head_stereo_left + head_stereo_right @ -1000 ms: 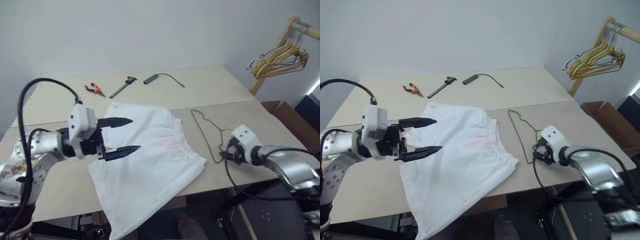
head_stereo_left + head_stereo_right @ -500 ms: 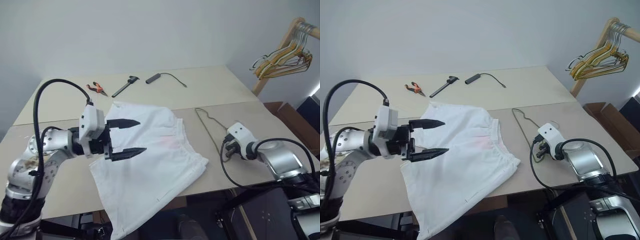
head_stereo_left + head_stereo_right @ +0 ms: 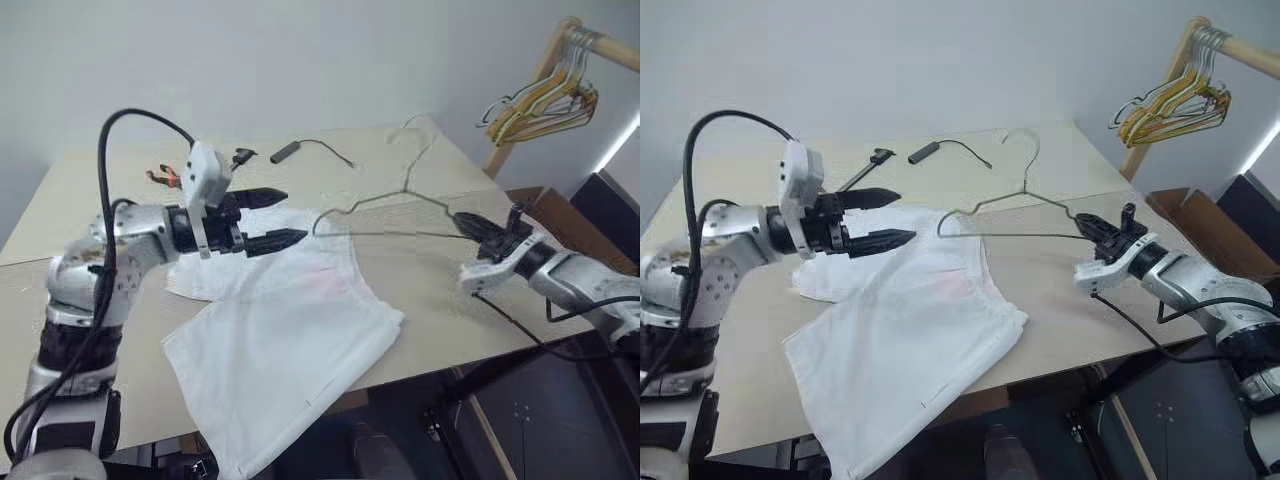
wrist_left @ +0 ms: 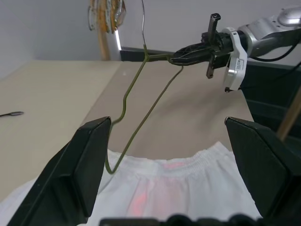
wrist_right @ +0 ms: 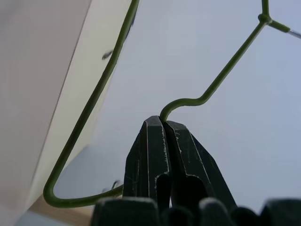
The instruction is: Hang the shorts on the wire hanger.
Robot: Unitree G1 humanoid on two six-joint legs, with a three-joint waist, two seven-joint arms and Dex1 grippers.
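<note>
**Hanger aloft, shorts flat below**

Right gripper [image 3: 1090, 224] clamped on one end of the wire hanger [image 3: 1015, 210], held above the table [image 3: 1060, 300]; its long axis runs toward the left gripper [image 3: 880, 220], fingers spread, empty, nearer the free end; white shorts [image 3: 910, 330] lie flat beneath, waistband toward the hanger.

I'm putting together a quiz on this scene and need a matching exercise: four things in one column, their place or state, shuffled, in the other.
Things:
1. wire hanger
2. shorts
3. left gripper
4. bunch of yellowish hangers

States:
A. hanging on a wooden rail
B. lying flat on the table, one leg over the edge
C. jaws open, above the shorts
D. held up off the table, pinched at one end by the right gripper

Pairs: 1-D, 2-B, 3-C, 4-A
</note>
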